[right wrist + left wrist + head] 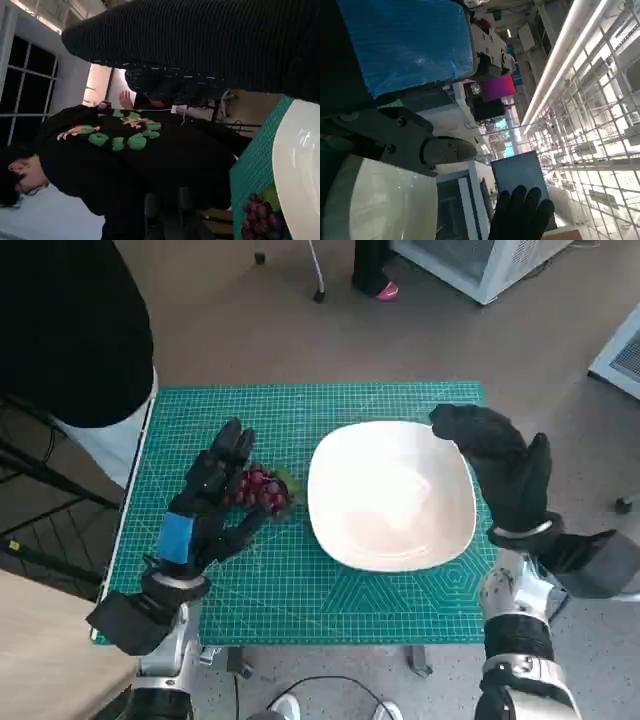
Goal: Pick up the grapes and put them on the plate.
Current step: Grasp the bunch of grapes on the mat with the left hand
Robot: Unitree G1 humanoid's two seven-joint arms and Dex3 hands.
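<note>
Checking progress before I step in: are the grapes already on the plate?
No. In the head view the grapes lie on the green mat beside the plate, with the left hand well above them.

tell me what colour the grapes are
Dark red-purple grapes, with a bit of green at one side; clearest in the head view.

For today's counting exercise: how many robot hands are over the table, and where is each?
2. The left hand is well above the grapes on the green mat, left of the plate. The right hand is at the plate's right rim.
</note>
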